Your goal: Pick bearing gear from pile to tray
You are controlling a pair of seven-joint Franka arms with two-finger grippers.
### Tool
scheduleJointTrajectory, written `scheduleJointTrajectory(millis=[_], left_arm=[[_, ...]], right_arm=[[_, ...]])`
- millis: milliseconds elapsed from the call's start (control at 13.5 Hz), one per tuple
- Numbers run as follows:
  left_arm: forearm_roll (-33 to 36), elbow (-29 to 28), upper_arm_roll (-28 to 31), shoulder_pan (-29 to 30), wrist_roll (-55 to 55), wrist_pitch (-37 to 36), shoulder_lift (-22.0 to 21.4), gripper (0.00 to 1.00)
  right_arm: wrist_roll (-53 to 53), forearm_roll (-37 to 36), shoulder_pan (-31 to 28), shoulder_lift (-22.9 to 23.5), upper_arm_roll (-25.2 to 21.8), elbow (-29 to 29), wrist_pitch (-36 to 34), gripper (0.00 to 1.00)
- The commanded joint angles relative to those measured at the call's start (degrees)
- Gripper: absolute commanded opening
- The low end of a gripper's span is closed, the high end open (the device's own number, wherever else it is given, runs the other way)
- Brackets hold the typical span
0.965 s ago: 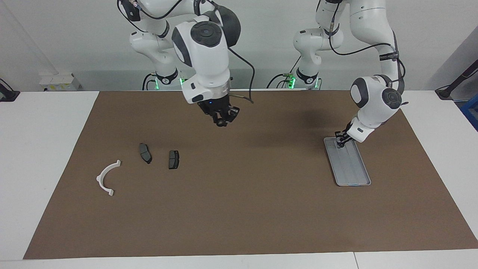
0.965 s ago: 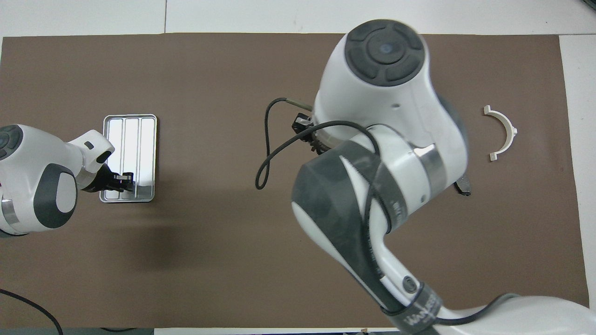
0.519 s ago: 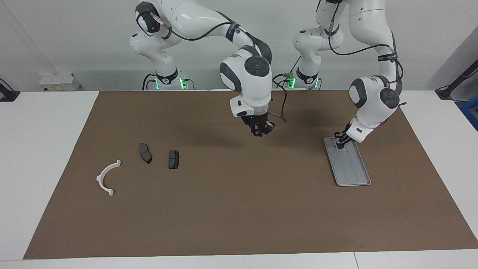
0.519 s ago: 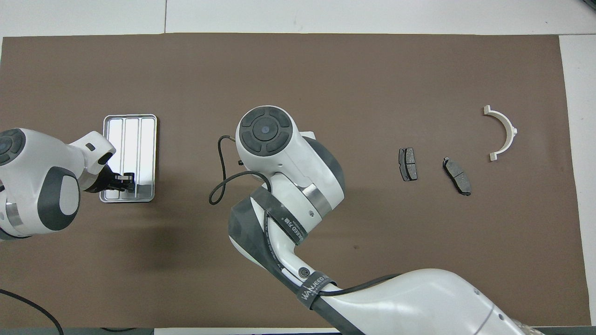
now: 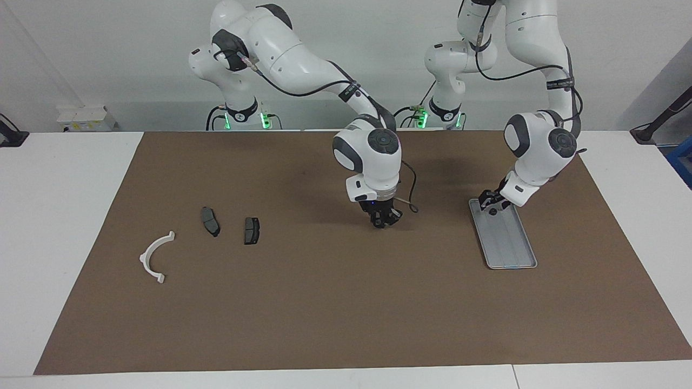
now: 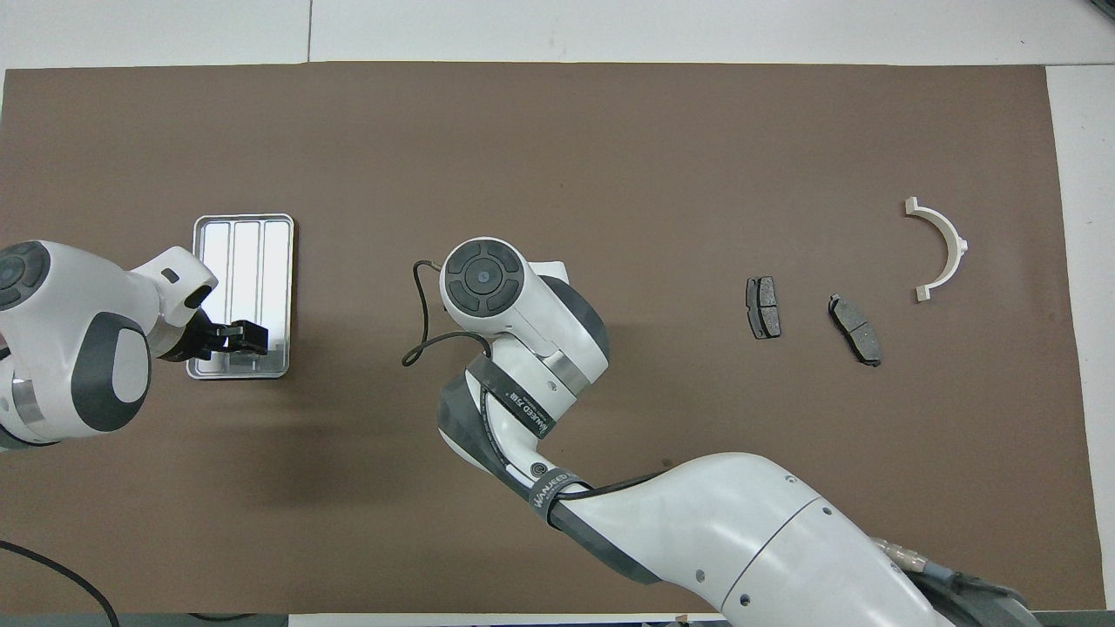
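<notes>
Tray [image 5: 505, 240] lies toward the left arm's end of the table [image 5: 324, 302]. Left gripper [image 5: 491, 203] hovers over its robot-side end; right gripper [image 5: 385, 219] hangs low beside it, mid-table. Jaws: I cannot tell. Pile [image 5: 208, 232] lies well apart from the tray.

On the brown mat [image 5: 335, 302] lie two dark grey plates [image 5: 210, 221] [image 5: 251, 230] and one white half-ring bracket [image 5: 154, 256]. There is one metal tray [image 5: 508, 243]. Two robot arms reach over the table, each with one gripper.
</notes>
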Motion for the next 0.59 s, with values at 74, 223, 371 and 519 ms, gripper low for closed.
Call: scheduleJointTrajectory(millis=[74,223,371,519], left_arm=[[-0.1,5.5,-0.8,-1.2,-8.7,-5.3,-0.3,1.00],[-0.1,6.1,-0.7,-3.1,-12.4,-5.5,-0.3,1.00],[-0.1,6.2,-0.8,-4.1,-16.3,-5.3,-0.2,1.00],[-0.1,6.3,-0.8,-5.3,-18.8,-5.3,-0.2,1.00]], right_arm=[[0.9,-1.8,-0.9,-0.7,0.5,-1.2,0.7,0.00],[1.0,-1.8,-0.9,-0.7,0.4,-1.0,0.4,0.94],[0.9,-1.7,-0.9,-0.6,0.3,-0.6,-0.5,1.00],[0.5,-1.1,-1.8,-0.8,0.1,0.6,-1.9,1.00]])
